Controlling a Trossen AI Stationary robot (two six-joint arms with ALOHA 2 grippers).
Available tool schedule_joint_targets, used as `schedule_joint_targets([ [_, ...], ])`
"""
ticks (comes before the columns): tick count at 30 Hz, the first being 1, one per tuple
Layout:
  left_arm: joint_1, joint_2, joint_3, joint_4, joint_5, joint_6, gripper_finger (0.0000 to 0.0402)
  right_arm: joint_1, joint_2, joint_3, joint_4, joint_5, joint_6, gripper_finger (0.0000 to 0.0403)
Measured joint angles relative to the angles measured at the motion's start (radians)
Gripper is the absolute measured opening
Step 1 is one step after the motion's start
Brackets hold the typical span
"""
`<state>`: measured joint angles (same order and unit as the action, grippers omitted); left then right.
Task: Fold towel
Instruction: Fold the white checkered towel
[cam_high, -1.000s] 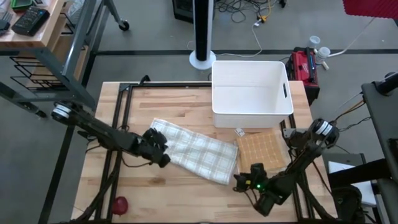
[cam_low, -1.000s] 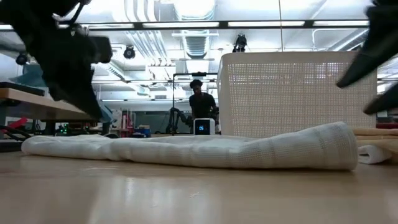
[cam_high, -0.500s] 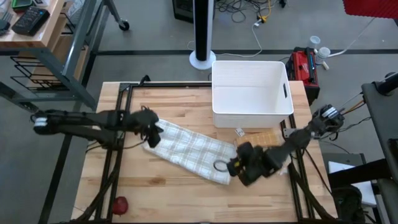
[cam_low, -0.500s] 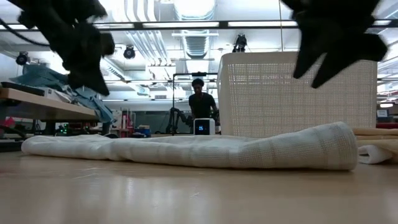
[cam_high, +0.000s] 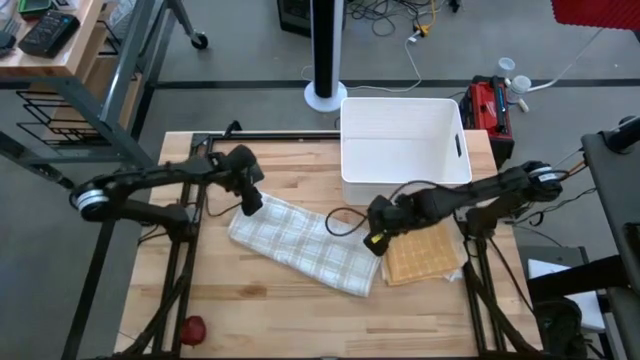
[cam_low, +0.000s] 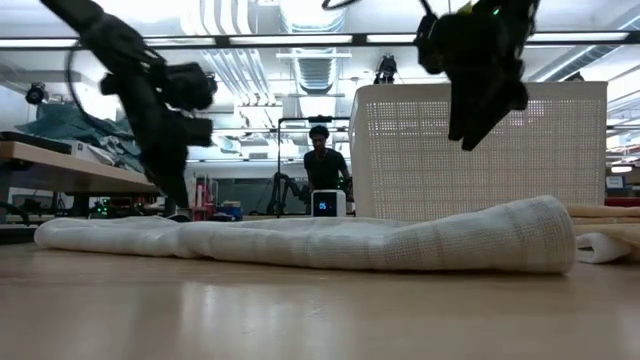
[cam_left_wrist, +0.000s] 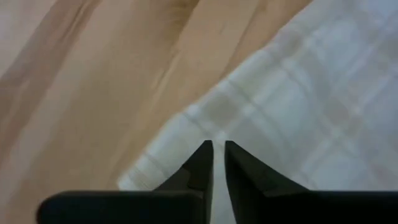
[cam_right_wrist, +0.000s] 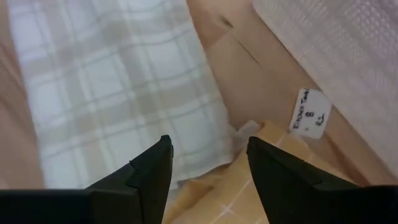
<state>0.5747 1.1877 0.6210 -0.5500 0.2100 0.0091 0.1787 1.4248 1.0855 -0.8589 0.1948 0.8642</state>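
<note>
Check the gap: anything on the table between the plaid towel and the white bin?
A small white label tag on the wood tabletop between the plaid towel and the white bin in the right wrist view.
</note>
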Motion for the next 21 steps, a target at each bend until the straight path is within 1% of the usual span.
schedule_joint_targets([
  [3,0.014,0.092,0.051,-0.004,-0.029,0.073,0.0058,-0.052,0.011,0.0,0.001,-0.03,-0.092,0.0199],
  [7,0.015,0.202,0.149,-0.054,-0.117,0.205,0.0106,-0.096,0.016,0.0,0.002,-0.038,-0.179,0.0209],
  [9,0.015,0.248,0.2,-0.096,-0.136,0.298,0.0126,-0.108,0.016,-0.001,0.001,-0.046,-0.211,0.0218],
  [11,0.015,0.292,0.24,-0.141,-0.143,0.425,0.014,-0.118,0.016,-0.001,0.001,-0.046,-0.279,0.023],
  [13,0.015,0.325,0.263,-0.167,-0.145,0.526,0.0146,-0.12,0.016,-0.001,-0.001,-0.045,-0.374,0.024],
  [16,0.015,0.358,0.291,-0.209,-0.137,0.622,0.0141,-0.12,0.017,-0.001,0.01,-0.045,-0.5,0.0251],
  [19,0.015,0.377,0.295,-0.215,-0.121,0.666,0.0126,-0.121,0.017,-0.001,0.012,-0.042,-0.562,0.0257],
  [21,0.016,0.388,0.294,-0.214,-0.119,0.677,0.0115,-0.117,0.017,-0.002,0.011,-0.049,-0.567,0.0259],
])
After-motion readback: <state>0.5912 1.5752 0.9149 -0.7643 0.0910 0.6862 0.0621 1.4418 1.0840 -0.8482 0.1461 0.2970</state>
